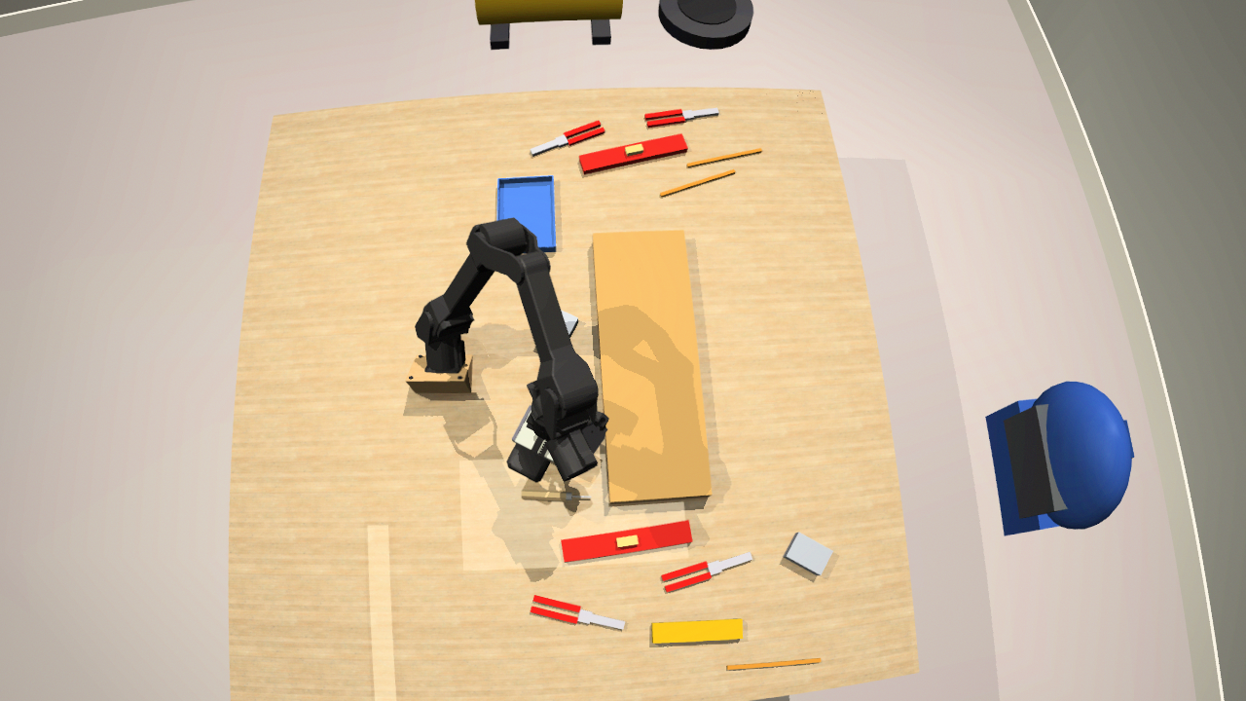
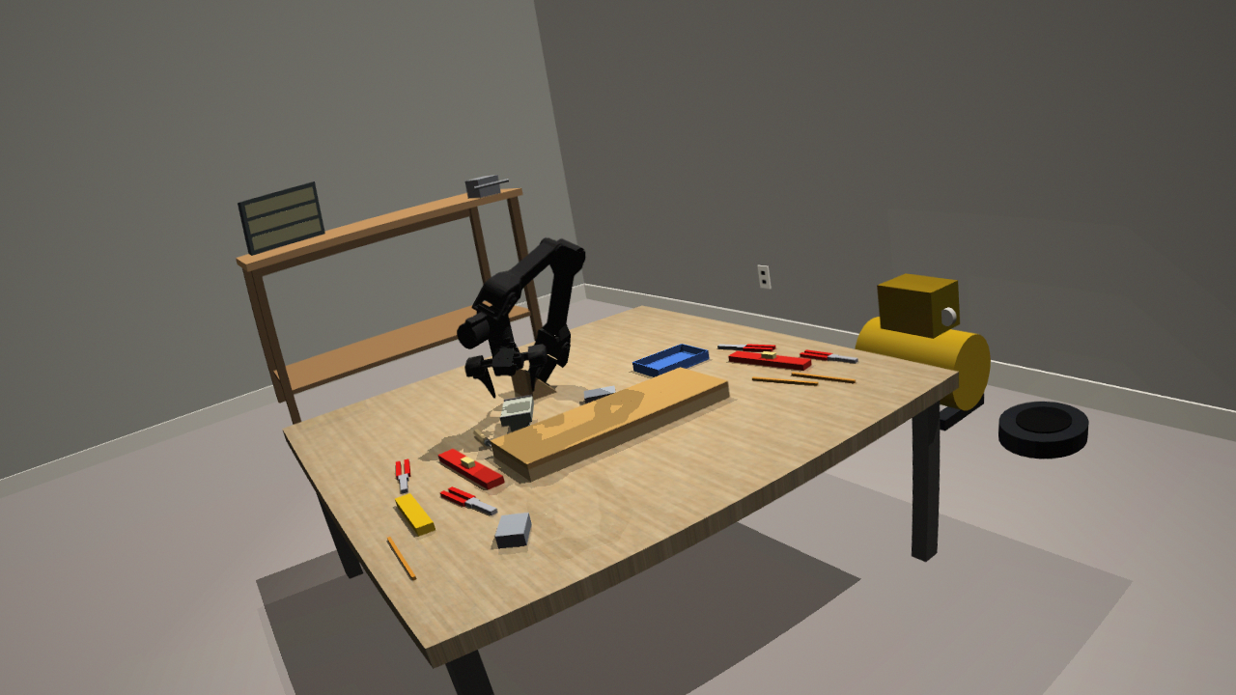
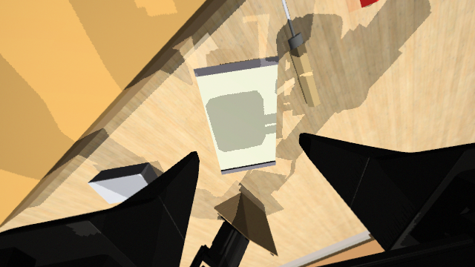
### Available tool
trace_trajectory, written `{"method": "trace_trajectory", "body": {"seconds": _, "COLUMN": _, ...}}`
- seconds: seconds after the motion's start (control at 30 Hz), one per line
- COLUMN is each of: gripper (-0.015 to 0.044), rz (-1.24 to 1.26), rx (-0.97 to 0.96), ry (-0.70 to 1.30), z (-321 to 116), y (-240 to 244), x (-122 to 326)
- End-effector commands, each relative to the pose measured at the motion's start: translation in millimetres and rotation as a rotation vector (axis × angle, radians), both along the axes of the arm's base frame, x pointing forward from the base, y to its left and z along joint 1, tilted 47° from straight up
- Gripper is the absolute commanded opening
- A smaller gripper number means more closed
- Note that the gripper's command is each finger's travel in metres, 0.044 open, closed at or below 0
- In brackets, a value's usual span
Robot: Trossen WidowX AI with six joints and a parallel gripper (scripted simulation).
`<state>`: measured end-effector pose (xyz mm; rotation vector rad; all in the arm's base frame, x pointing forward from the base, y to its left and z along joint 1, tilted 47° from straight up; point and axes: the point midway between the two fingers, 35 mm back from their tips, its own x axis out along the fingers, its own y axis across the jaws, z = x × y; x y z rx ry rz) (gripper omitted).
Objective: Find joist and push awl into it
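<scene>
The stud finder (image 1: 525, 438) (image 2: 517, 406) (image 3: 241, 120), a block with a pale face and dark ends, lies on the table beside the floor panel (image 1: 640, 278) (image 2: 674, 393) (image 3: 33, 100). My gripper (image 2: 515, 394) (image 3: 249, 146) is open and empty above the stud finder, its fingertips on either side of it in the wrist view. In the top view the arm hides the fingertips and part of the stud finder. The awl (image 1: 544, 496) (image 3: 306, 76), with a wooden handle and thin metal shaft, lies just past the stud finder. The blue tray (image 1: 527, 200) (image 2: 674, 358) is empty where visible.
A grey block (image 1: 570, 324) (image 2: 599, 395) (image 3: 124, 185) lies between the arm's base and the panel. A red level (image 1: 592, 545) (image 2: 453, 462), pliers (image 1: 715, 567), a yellow bar (image 1: 697, 631) (image 2: 414, 513) and another grey block (image 1: 808, 553) (image 2: 513, 529) lie beyond the awl.
</scene>
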<state>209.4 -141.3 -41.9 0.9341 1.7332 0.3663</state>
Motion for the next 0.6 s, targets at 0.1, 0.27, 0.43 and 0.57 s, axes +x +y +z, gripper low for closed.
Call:
{"method": "trace_trajectory", "body": {"seconds": 0.1, "gripper": 0.0440, "rz": 0.004, "rx": -0.004, "ry": -0.005, "z": -8, "y": 6, "x": 1}}
{"method": "trace_trajectory", "body": {"seconds": 0.27, "gripper": 0.0440, "rz": 0.004, "rx": -0.004, "ry": -0.005, "z": -14, "y": 11, "x": 1}}
{"method": "trace_trajectory", "body": {"seconds": 0.43, "gripper": 0.0440, "rz": 0.004, "rx": -0.004, "ry": -0.005, "z": -19, "y": 17, "x": 1}}
{"method": "trace_trajectory", "body": {"seconds": 0.57, "gripper": 0.0440, "rz": 0.004, "rx": -0.004, "ry": -0.005, "z": -24, "y": 22, "x": 0}}
